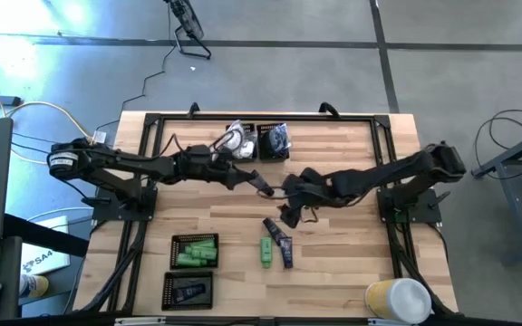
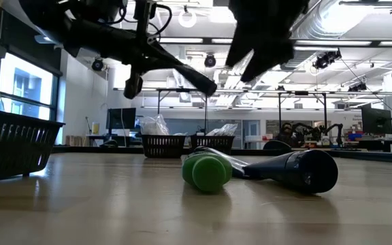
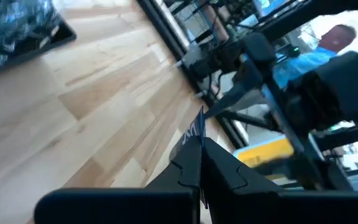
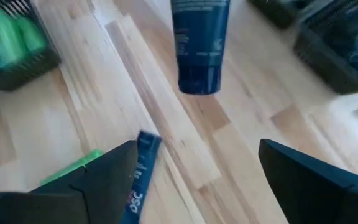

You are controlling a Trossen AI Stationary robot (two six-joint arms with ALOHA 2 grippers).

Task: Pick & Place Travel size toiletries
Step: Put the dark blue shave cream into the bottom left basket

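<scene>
The left gripper (image 1: 263, 187) pinched a navy tube (image 3: 194, 127) by its flat end, above mid-table. The right gripper (image 1: 290, 212), at its four o'clock, stood wide open, empty. A green tube (image 1: 266, 251) and two more navy tubes (image 1: 280, 240) lay at six o'clock.

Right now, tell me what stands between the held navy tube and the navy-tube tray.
The green-tube tray. The left gripper holds the navy tube in the air; the green-tube tray lies roughly on the path to the navy-tube tray.
</scene>
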